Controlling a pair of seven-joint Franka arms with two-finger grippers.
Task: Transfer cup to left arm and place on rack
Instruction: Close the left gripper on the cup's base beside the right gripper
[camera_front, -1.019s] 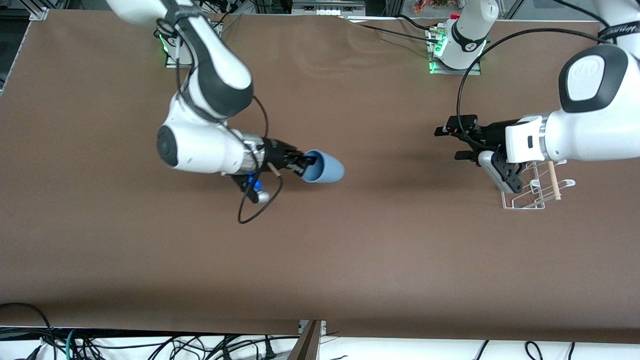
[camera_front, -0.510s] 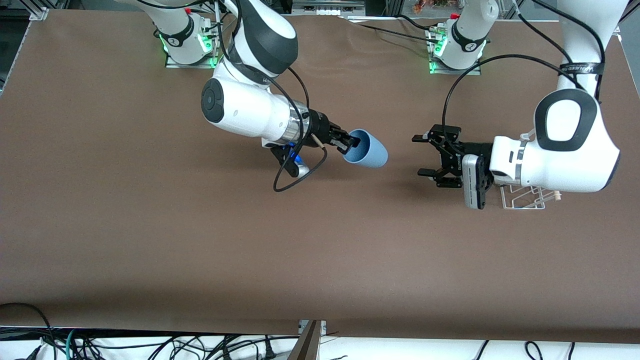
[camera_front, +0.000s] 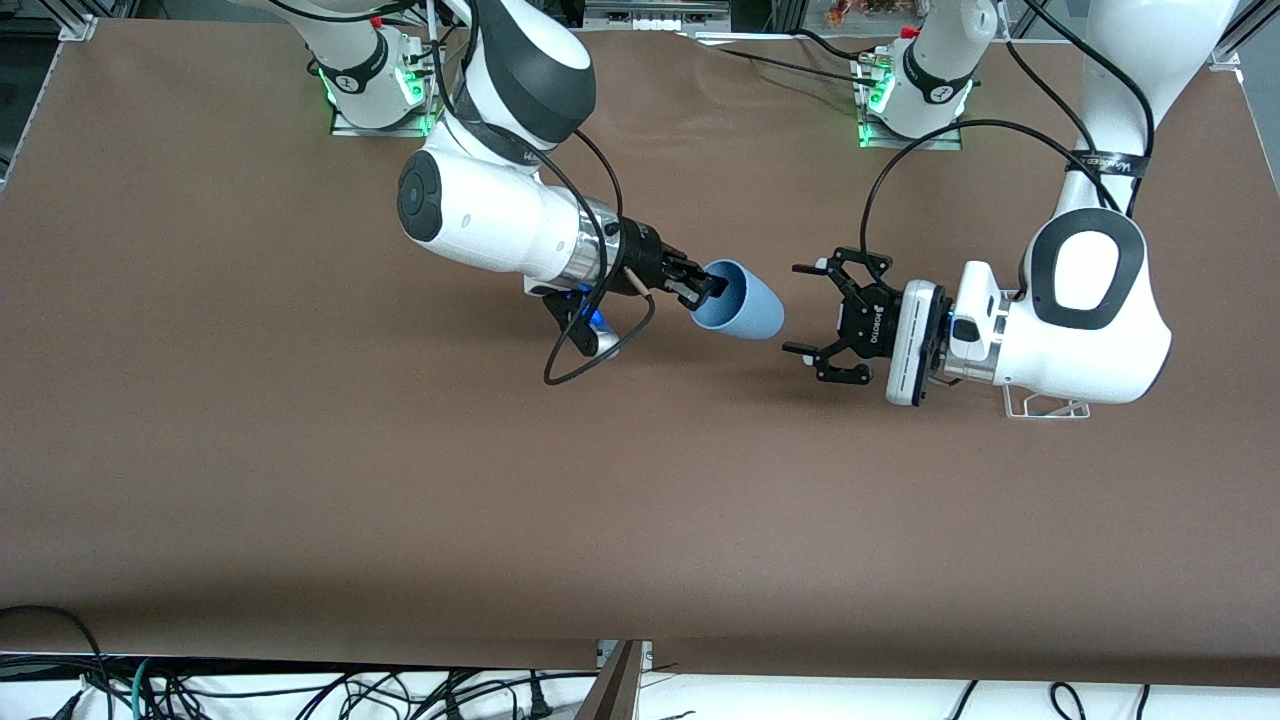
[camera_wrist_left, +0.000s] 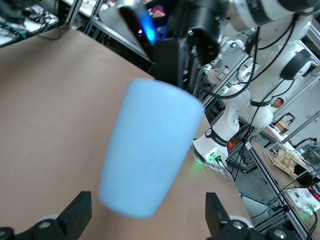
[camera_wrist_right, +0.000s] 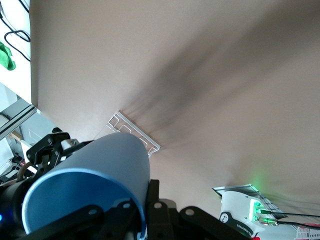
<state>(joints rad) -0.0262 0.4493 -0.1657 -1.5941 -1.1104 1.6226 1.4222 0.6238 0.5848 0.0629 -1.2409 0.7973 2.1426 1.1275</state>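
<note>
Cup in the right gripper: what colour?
Light blue, plain, no pattern. The cup shows best in the left wrist view.

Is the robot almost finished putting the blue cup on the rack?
Not yet. Done: the right gripper has the light-blue cup up off the table, jaws shut on its rim. Happening now: it holds the cup out, base first, toward the left gripper, whose jaws are open and not touching it. Left: the handover, then placing the cup on the white wire rack, mostly hidden under the left arm.

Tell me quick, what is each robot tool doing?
Left tool: open, empty, facing the cup's bottom.
Right tool: shut on the cup's rim, holding it up over the table.
</note>
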